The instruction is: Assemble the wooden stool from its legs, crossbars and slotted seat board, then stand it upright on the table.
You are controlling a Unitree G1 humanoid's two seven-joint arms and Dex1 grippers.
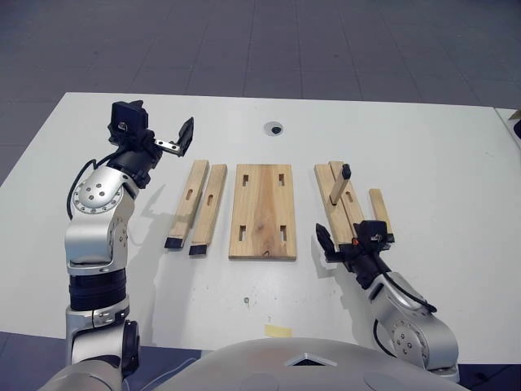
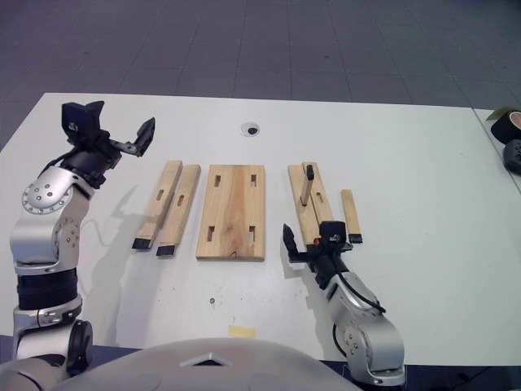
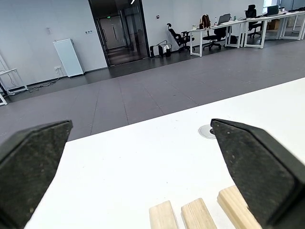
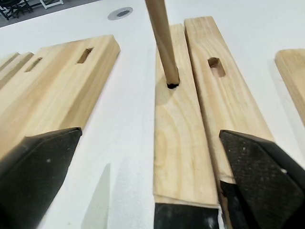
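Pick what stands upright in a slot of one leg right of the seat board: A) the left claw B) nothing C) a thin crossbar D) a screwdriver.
C: a thin crossbar stands planted in the leg, right of the seat board.

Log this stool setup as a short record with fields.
seat board: flat at table centre, slots up
left legs: two, flat, side by side
right legs: two, flat, side by side
stick: standing in one right leg's hole
short piece: flat, right of those legs
left gripper: open, raised
right gripper: open, low by right legs
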